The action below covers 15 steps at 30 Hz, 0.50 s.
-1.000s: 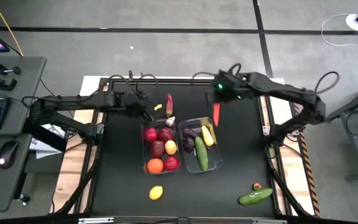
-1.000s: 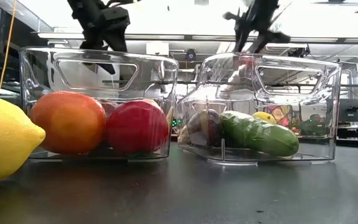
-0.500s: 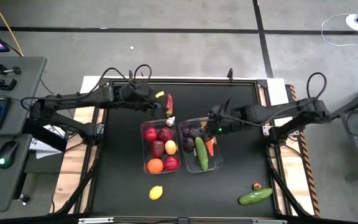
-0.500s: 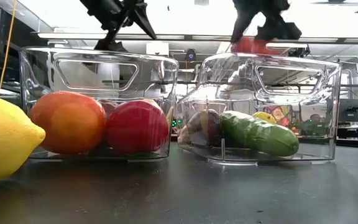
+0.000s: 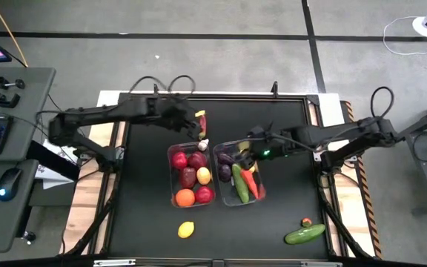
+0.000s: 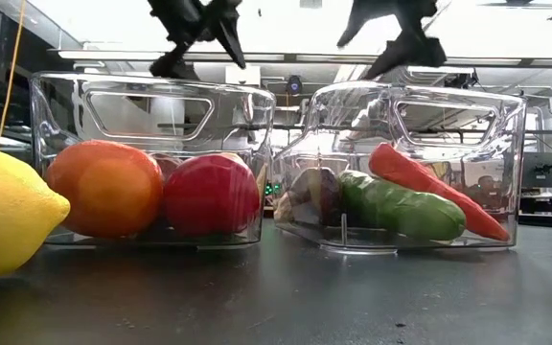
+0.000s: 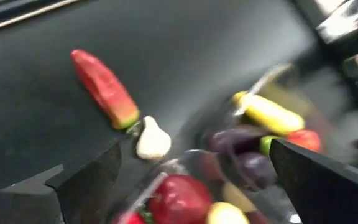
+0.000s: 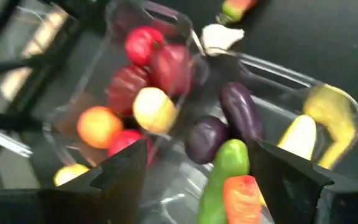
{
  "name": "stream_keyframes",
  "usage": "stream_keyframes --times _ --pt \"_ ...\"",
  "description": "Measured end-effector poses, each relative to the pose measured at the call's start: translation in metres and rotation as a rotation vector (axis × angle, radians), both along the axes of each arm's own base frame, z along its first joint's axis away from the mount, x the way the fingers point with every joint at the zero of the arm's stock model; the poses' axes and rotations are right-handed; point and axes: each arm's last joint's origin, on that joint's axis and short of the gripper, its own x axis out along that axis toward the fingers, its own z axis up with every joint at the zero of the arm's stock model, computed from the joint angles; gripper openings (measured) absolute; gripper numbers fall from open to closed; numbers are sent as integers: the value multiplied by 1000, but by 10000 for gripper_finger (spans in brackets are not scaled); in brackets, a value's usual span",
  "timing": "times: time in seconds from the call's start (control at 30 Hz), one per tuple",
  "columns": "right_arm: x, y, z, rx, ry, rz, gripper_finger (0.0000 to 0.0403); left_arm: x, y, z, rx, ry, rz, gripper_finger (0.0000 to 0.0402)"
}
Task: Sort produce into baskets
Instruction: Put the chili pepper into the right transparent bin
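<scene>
Two clear bins stand side by side at mid-table. The left bin (image 5: 173, 178) holds red apples, an orange and a lemon. The right bin (image 5: 262, 189) holds eggplants, a banana, a cucumber and an orange carrot (image 5: 251, 179), which leans on the cucumber (image 6: 401, 209). My right gripper (image 5: 253, 153) hangs open and empty over the right bin's far end (image 8: 194, 168). My left gripper (image 5: 194, 126) is open and empty beside a red chili (image 7: 103, 89) and a white garlic bulb (image 7: 152, 140), which lie on the table beyond the left bin.
A lemon (image 5: 186, 230) lies on the table near the front edge, large in the low view (image 6: 8, 216). A green cucumber (image 5: 305, 234) and a small red-orange piece (image 5: 306, 221) lie at the front right. Desk, keyboard and mouse stand left of the table.
My right gripper has carried the carrot from the far side toward the near edge, gone down over the right bin and let go; the carrot now lies in the bin on the cucumber. My left gripper has moved toward the table's right, up to the chili.
</scene>
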Motion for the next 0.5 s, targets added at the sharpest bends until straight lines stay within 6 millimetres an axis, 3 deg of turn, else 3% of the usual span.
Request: stream_keyframes --times 0.13,0.27,0.5 --pt "-11 -3 15 19 -77 -71 271 32 25 -24 -5 138 -11 397" --pt "-21 -3 26 35 -142 -164 271 57 58 -62 -28 291 -5 397" --pt "-25 10 29 62 -194 -260 271 65 106 -136 -106 489 65 397"
